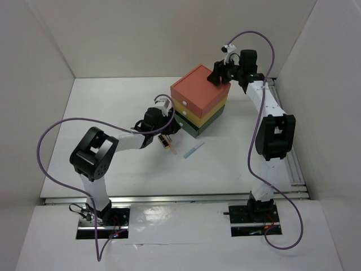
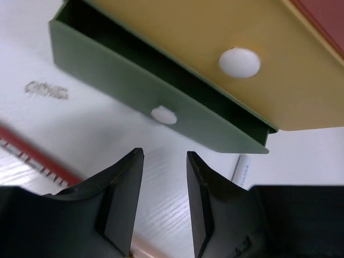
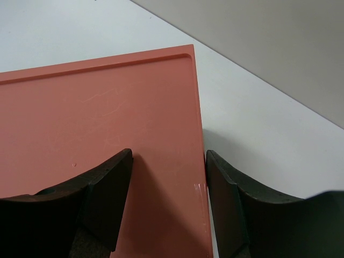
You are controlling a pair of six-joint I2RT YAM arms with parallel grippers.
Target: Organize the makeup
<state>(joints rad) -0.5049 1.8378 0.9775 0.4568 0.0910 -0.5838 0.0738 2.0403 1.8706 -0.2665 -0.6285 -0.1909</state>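
The drawer box [image 1: 200, 99] is located at the upper centre of the top view, on the white table [image 1: 113, 113]. Its green drawer [image 2: 134, 91], the lowest one, is pulled partly out, and a dark gap is visible behind its front panel. The yellow drawer [image 2: 204, 54] above it is closed.

The left gripper [image 2: 165, 156] is positioned low over the table, just in front of the green drawer's white knob [image 2: 163, 115]. Its claw is released: the fingers are parted and nothing is held between them.

The right gripper [image 3: 168, 156] is placed at the far corner of the box's coral top [image 3: 107, 134]. One finger is over the top and the other is past its edge. The claw is closed and the box's edge is clamped.

At least three makeup items are seen on the table. A blue stick [image 1: 193, 151] lies below the green drawer, apart from it. A small dark item [image 1: 165, 141] lies just below the left gripper.
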